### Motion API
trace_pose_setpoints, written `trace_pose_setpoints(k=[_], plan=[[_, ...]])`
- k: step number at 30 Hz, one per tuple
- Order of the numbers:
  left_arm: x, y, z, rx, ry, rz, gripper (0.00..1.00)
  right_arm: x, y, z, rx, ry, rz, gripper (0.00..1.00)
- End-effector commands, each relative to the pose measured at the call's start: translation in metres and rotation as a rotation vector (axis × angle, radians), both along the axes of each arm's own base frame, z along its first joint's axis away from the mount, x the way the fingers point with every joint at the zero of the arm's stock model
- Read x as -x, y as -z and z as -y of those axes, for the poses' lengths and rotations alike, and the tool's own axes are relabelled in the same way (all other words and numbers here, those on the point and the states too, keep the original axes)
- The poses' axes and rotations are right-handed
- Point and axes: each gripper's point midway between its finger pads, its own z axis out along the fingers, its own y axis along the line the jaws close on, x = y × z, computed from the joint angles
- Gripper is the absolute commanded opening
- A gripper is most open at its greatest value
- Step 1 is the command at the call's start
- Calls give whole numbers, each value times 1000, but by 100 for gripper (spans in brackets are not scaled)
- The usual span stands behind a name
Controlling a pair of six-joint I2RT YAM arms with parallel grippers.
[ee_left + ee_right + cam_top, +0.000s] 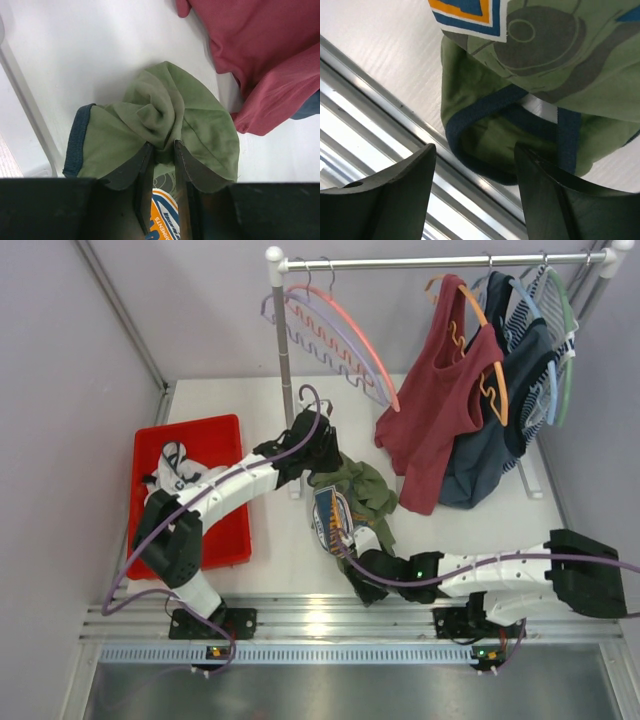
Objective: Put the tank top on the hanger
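Observation:
The olive-green tank top (360,492) lies bunched on the white table, its printed graphic (330,515) facing up. My left gripper (322,462) is shut on a fold at its far edge. In the left wrist view the fingers (142,162) pinch the green cloth (165,112). My right gripper (366,562) is open at the top's near edge. In the right wrist view the navy-trimmed opening (485,150) lies between the spread jaws, with nothing gripped. The salmon-pink hanger (352,332) hangs empty on the rail at the left.
A lilac hanger (285,308) hangs beside the pink one. A dark red tank top (435,410) on an orange hanger hangs close to the right, with more garments behind it. A red tray (225,435) holds a white garment (178,468). The rack post (288,390) stands by the left gripper.

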Motion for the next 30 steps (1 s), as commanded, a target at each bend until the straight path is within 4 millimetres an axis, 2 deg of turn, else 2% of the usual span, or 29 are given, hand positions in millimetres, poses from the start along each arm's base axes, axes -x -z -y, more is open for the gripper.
trace_pose_setpoints(k=[1, 2, 3, 5, 6, 8, 9, 10, 12, 13, 14, 15, 18, 19, 20, 21, 24, 27, 29, 30], plan=[[-2, -34, 5, 63, 34, 91, 29, -10, -7, -29, -52, -10, 60, 61], [-1, -35, 4, 65, 38, 91, 30, -10, -3, -29, -39, -11, 57, 58], [0, -36, 5, 67, 45, 95, 30, -9, 0, -29, -32, -8, 54, 44], [3, -40, 3, 66, 60, 107, 32, -10, 6, -25, -3, 8, 49, 26], [4, -41, 2, 62, 67, 115, 33, -12, 4, -24, 1, 20, 59, 12], [8, -46, -2, 61, 71, 127, 36, -14, -9, -17, -5, 42, 67, 1], [9, -48, -4, 58, 75, 133, 36, -16, -18, -15, -14, 53, 81, 0], [16, -54, -3, 72, 106, 138, 36, -18, -46, -20, -93, 63, 97, 0], [23, -54, -7, 68, 115, 141, 38, -19, -72, -9, -123, 88, 111, 0], [29, -58, -11, 75, 118, 153, 38, -22, -109, -12, -228, 109, 132, 0], [31, -61, -14, 81, 117, 164, 39, -21, -119, -1, -223, 118, 137, 0], [36, -69, -19, 95, 115, 192, 40, -25, -156, 1, -320, 150, 165, 0], [42, -79, -25, 117, 115, 241, 44, -29, -194, 18, -368, 183, 200, 0], [44, -85, -29, 114, 112, 261, 44, -33, -223, 23, -423, 210, 230, 0], [45, -86, -30, 113, 111, 268, 44, -33, -235, 26, -440, 212, 231, 0], [45, -89, -32, 111, 113, 275, 44, -36, -256, 34, -456, 235, 255, 0], [50, -98, -33, 136, 113, 289, 44, -44, -293, 47, -476, 278, 310, 0], [62, -104, -36, 183, 112, 289, 44, -54, -311, 58, -434, 325, 364, 0], [73, -103, -42, 207, 110, 285, 44, -60, -315, 62, -405, 352, 385, 0], [81, -111, -45, 241, 112, 295, 44, -61, -316, 62, -399, 355, 387, 0]])
